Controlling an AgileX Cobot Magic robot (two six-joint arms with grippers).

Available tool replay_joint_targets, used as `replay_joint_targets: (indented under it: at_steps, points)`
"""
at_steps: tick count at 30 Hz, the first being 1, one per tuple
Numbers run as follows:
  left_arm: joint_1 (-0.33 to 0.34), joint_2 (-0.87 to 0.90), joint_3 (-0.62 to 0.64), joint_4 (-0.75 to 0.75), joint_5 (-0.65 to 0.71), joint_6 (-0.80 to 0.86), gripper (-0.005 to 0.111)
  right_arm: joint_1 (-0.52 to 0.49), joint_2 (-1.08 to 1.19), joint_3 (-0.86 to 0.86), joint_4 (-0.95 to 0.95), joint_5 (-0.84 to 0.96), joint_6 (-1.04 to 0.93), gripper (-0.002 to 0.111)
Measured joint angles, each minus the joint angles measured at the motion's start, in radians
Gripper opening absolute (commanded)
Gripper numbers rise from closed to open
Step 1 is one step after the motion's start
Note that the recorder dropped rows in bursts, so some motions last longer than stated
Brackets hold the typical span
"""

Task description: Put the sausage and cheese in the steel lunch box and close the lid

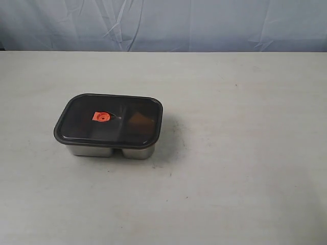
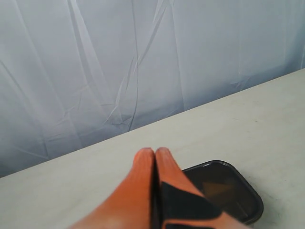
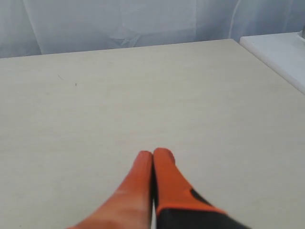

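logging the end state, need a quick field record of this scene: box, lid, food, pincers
steel lunch box: on the table, left of centre in the exterior view
lid: seated flat on the box, covering both compartments
valve tab: orange, on top of the lid
sausage, cheese: not plainly visible; the tinted lid hides the inside
left pincer: shut, holding nothing, not touching the lid
right pincer: shut, holding nothing, over bare table

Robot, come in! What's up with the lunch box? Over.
Left gripper shut, empty. Right gripper shut, empty. Lid on steel lunch box. Nothing seen blocking it.
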Motion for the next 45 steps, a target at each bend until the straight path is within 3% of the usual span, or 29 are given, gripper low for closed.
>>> replay_joint_targets:
  at_steps: [27,32,37,45]
  points:
    - [0.000,-0.002,0.016,0.051,-0.007,0.000,0.000,0.000,0.000,0.002,0.083,-0.017,-0.002,-0.001]
    - [0.000,-0.049,0.141,0.246,-0.159,0.000,0.000,0.000,0.000,0.002,0.083,-0.017,-0.002,-0.001]
    - [0.000,-0.151,0.339,0.270,-0.333,-0.018,0.000,0.000,0.000,0.002,0.083,-0.017,-0.002,-0.001]
    - [0.000,-0.304,0.559,0.348,-0.415,-0.118,0.000,0.000,0.000,0.002,0.083,-0.017,-0.002,-0.001]
